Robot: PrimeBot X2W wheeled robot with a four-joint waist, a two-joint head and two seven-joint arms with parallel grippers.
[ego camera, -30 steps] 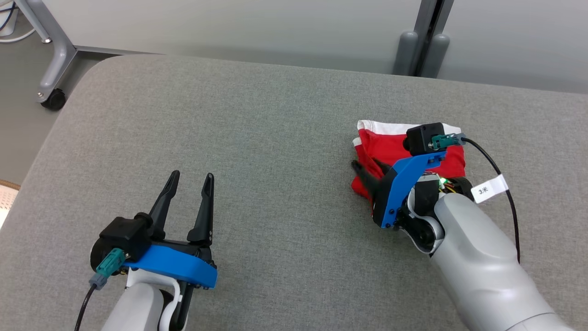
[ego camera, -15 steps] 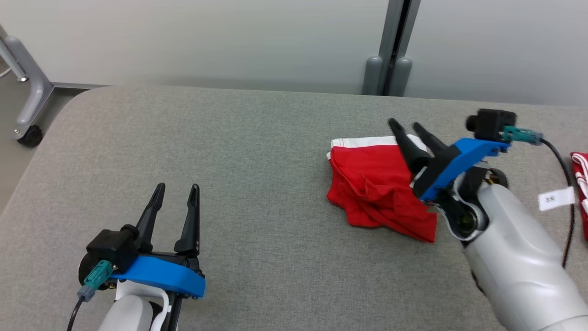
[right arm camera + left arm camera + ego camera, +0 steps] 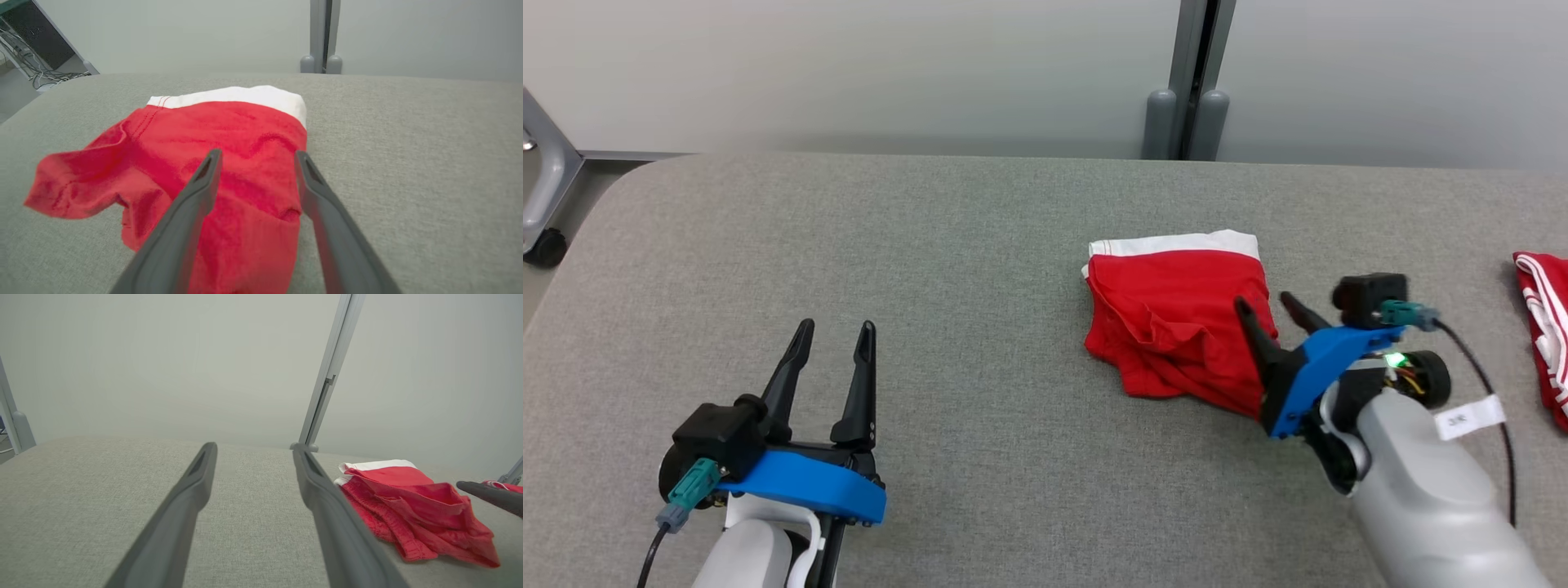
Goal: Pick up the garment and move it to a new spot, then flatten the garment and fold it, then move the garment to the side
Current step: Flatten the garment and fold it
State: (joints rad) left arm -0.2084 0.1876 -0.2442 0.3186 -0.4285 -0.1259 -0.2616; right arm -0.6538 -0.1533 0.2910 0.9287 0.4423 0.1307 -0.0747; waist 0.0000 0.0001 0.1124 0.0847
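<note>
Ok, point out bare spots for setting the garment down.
Free: the stretch between the left gripper and the red garment, plus the surface's far left corner. Crowded: the right end, by the right gripper and another red cloth.

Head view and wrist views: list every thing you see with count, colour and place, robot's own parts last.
garment: one, red with white waistband, rumpled, right of centre
second cloth: one, red and white, table's right edge
table: one, grey, under everything
post: one, grey, behind table
wheeled frame: one, grey, far left
left gripper: one, dark fingers, open, lower left
right gripper: one, dark fingers, open, by garment's right edge
</note>
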